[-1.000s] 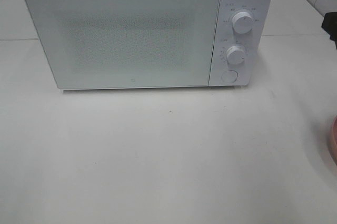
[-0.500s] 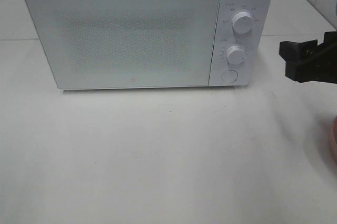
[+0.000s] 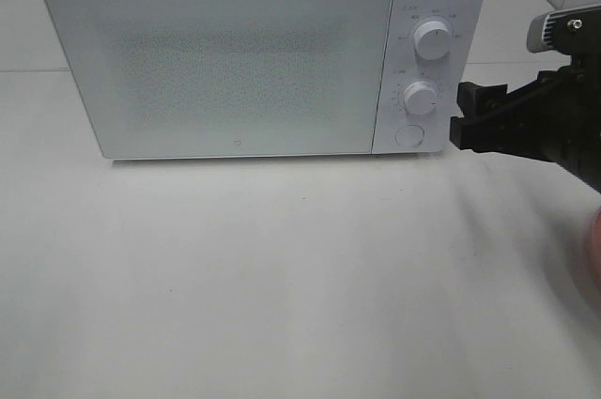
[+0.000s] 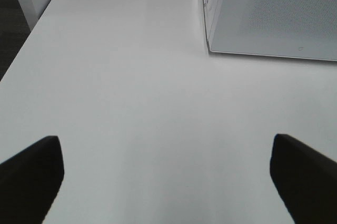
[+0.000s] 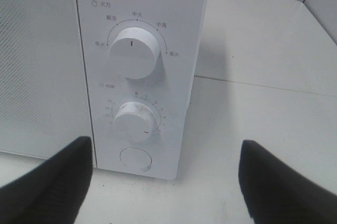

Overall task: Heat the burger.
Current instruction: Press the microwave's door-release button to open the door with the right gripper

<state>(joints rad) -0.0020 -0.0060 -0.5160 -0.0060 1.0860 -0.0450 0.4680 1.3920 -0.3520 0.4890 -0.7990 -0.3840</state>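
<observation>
Nowhere did the burger show, so its place could not be told. Just beside the shut microwave point(image 3: 235, 61) hung the right gripper point(image 3: 470, 115), jaws spread wide and empty. The left gripper point(image 4: 166, 182) gaped empty over the table point(image 4: 131, 76).

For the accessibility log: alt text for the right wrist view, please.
The right gripper, open and empty, faces the control panel of a closed white microwave: a power dial, a timer dial and a round button beneath.
</observation>
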